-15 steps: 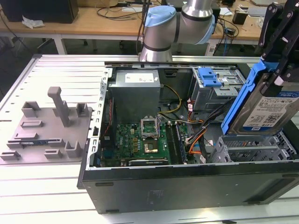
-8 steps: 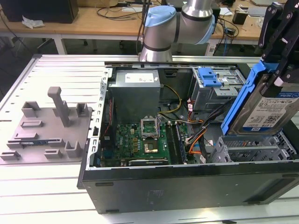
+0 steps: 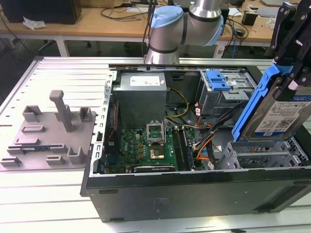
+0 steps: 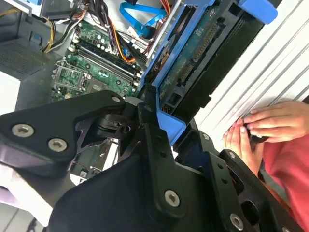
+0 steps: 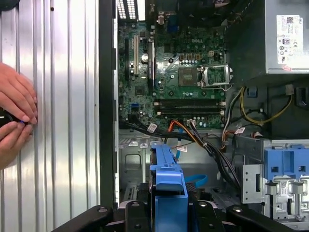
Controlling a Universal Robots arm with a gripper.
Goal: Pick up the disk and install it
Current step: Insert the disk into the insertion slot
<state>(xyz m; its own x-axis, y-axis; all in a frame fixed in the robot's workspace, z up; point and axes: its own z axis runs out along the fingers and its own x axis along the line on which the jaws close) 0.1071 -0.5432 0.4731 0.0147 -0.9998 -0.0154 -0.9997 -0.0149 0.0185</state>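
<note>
One disk (image 3: 282, 116), gripped by one hand (image 3: 287, 73).

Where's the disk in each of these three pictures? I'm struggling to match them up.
Exterior view: the disk hangs tilted over the cage, at the exterior view's right.
Second wrist view: the disk shows its green circuit side, beside the motherboard.
First wrist view: the disk is edge-on, blue bracket nearest the camera.
Shared landmark: the motherboard.

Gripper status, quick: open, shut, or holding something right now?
Gripper: shut on the disk, which it holds over the open computer case.
</note>
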